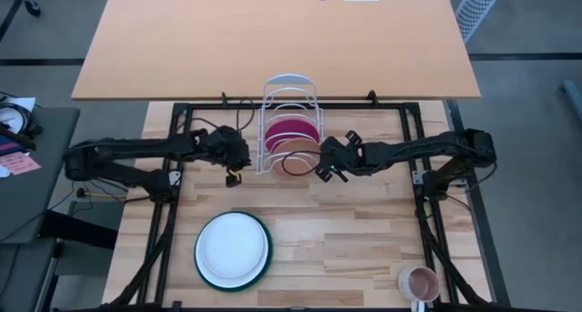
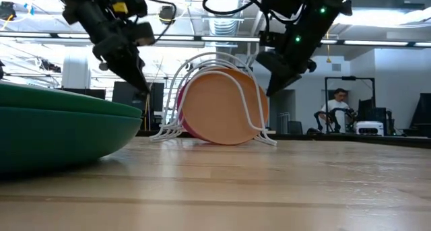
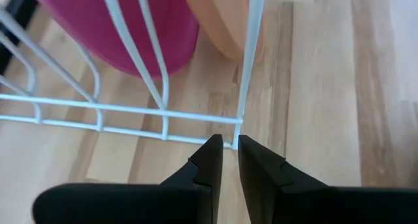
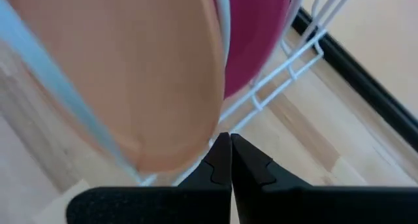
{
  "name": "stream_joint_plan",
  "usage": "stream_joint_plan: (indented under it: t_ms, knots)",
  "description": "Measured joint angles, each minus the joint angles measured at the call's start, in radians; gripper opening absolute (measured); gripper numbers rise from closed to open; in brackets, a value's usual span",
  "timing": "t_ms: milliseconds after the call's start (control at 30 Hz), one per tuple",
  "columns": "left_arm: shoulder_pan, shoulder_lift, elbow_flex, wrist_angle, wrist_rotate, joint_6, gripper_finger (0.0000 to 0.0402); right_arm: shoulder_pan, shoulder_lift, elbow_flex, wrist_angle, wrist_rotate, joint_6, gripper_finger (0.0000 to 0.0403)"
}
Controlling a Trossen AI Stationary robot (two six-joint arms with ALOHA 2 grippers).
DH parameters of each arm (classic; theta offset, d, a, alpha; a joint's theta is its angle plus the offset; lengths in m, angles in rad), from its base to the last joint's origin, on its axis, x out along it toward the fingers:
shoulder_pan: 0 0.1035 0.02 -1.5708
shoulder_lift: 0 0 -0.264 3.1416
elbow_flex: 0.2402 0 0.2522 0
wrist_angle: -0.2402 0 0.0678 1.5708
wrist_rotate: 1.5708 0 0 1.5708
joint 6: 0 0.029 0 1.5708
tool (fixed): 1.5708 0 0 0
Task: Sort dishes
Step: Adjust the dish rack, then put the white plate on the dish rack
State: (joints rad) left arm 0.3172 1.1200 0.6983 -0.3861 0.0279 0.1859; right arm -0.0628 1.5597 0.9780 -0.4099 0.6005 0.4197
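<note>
Two plates stand on edge in the wire rack (image 1: 289, 121) between my grippers: the brown plate (image 1: 294, 156) in the front slot and the pink plate (image 1: 292, 130) in the slot just behind it.

My left gripper (image 1: 234, 176) hangs just off the rack's left front corner. Its fingers (image 3: 206, 162) are parted by a narrow slit and hold nothing. Straight ahead of their tips is the rack's corner wire, with the lower rims of the pink plate (image 3: 124, 34) and brown plate (image 3: 225, 25) beyond it.

My right gripper (image 1: 320, 173) sits at the rack's right front corner, close beside the brown plate's edge. Its fingers (image 4: 219, 160) are pressed together and empty. The brown plate (image 4: 124, 74) fills most of the space just ahead of them, with the pink plate (image 4: 251, 28) past it. I cannot tell whether the fingertips touch the wire or the plate.

Well in front of both grippers, nearer the table's front edge and on my left side, the white plate (image 1: 232, 246) lies flat, stacked inside the green plate (image 1: 265, 262). A pink mug (image 1: 419, 284) stands far off at the front right corner of the wooden table (image 1: 364, 221).

From table height, the green plate (image 2: 60, 126) is large in the foreground, and both grippers hover above the tabletop on either side of the rack (image 2: 215, 100).
</note>
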Motion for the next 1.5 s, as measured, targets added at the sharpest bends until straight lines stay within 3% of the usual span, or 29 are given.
stream_joint_plan:
  t_ms: [367,767,1133,1267,1400,1500]
  knots:
    - [0.000,-0.154,0.000,-0.048,-0.019,-0.017,0.0046,-0.002,0.000,0.000,0.128,-0.027,-0.059,0.0003]
    - [0.000,-0.187,0.000,-0.076,-0.062,-0.013,0.0046,-0.002,-0.001,0.000,0.170,-0.052,-0.114,0.0003]
    - [0.000,-0.187,0.000,-0.103,-0.079,-0.039,0.0046,0.075,-0.096,0.168,-0.329,-0.051,0.057,0.0003]
    - [0.000,-0.187,0.000,-0.198,0.023,-0.075,0.0046,0.159,-0.146,0.221,-0.360,-0.051,0.093,0.0003]
    - [-0.015,-0.187,0.000,-0.296,0.229,-0.121,0.0048,0.242,-0.169,0.261,-0.352,-0.050,0.093,0.0004]
    - [-0.060,-0.187,0.000,-0.290,0.255,-0.144,0.0053,0.289,-0.170,0.285,-0.352,-0.040,0.087,0.0005]
